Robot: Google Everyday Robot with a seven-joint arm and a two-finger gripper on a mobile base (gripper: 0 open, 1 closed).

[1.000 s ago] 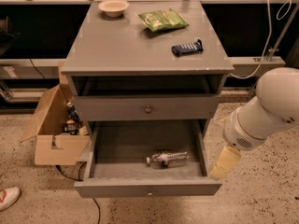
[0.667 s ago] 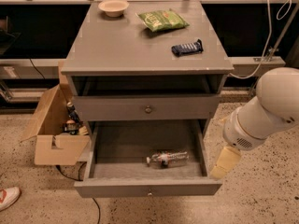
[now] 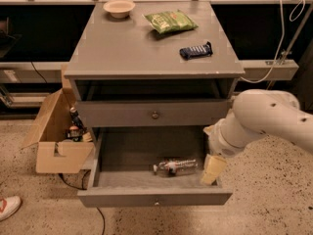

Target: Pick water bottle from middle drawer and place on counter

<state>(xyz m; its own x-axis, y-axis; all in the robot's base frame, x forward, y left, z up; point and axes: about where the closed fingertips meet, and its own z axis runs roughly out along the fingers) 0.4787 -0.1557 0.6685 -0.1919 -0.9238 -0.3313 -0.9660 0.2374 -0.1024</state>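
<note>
counter (image 3: 137,53): bowl (image 3: 119,8), green bag (image 3: 170,21) and dark wrapper (image 3: 195,51) carried | middle drawer (image 3: 154,197): pulled open | tool (image 3: 213,169): held low at the drawer's right wall, grip open | water bottle (image 3: 175,167): laid flat on drawer floor, just beside tool

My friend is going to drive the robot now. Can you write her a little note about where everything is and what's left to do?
Gripper: down low at the right side of the open middle drawer, holding nothing.
Water bottle: lying on its side on the drawer floor, just left of the gripper.
Counter: holds a bowl, a green chip bag and a dark snack bar.
Done: the drawer is open.
Left: grab the bottle, lift it out, and set it on a bare spot of the counter.
</note>
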